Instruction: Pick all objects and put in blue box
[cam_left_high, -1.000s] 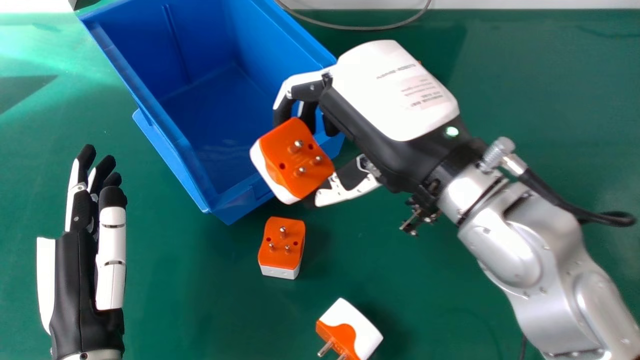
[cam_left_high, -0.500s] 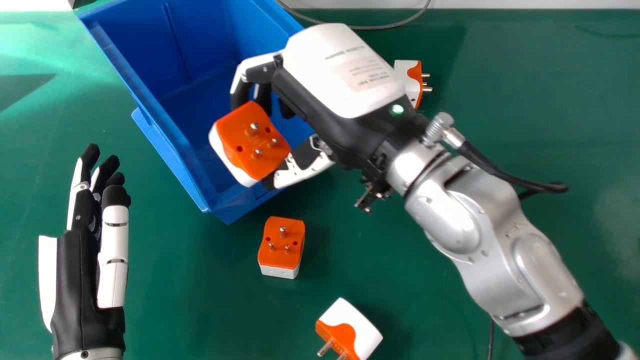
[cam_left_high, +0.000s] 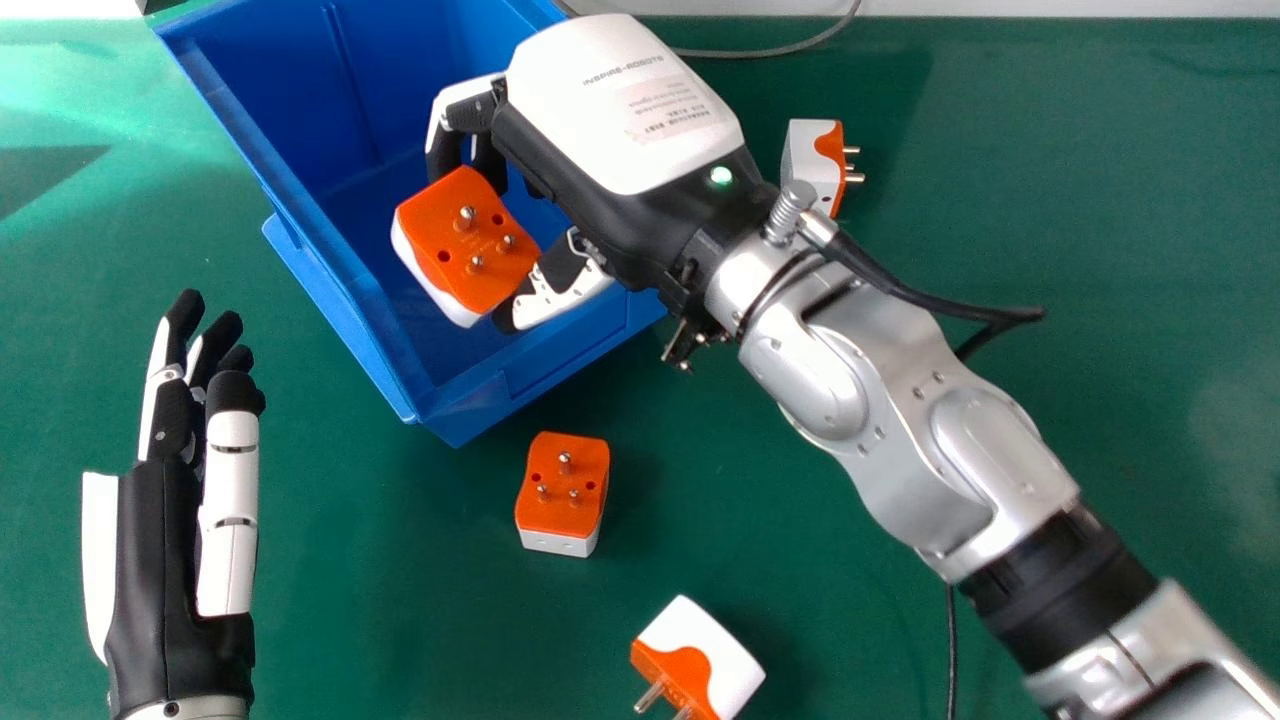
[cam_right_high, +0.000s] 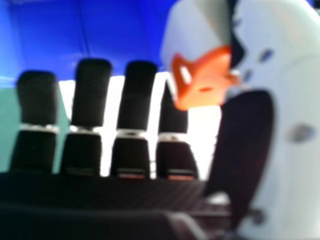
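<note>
Over the blue box (cam_left_high: 464, 400), my right hand (cam_left_high: 620, 110) is curled round an orange and white plug adapter (cam_left_high: 470, 235), its pins facing up. In the right hand view the adapter (cam_right_high: 205, 75) is pinched between the thumb and fingers of my right hand (cam_right_high: 242, 145), with the blue box (cam_right_high: 115, 30) beyond. Three more adapters are on the table: one (cam_left_high: 563, 485) in front of the box, one (cam_left_high: 700, 655) nearer the front edge, one (cam_left_high: 812, 160) right of the box, partly behind the right wrist. My left hand (cam_left_high: 170, 540) rests idle at the left, fingers straight.
The green table (cam_left_high: 420, 620) runs under everything. A thin grey cable (cam_left_high: 770, 50) curves along the back edge near the wall. The right forearm crosses the table's right half, and its black cable (cam_left_high: 930, 300) sticks out to the side.
My right hand has moved left and a little toward the back, carrying the adapter from the box's near right rim to over its inside. The adapter right of the box has come into sight.
</note>
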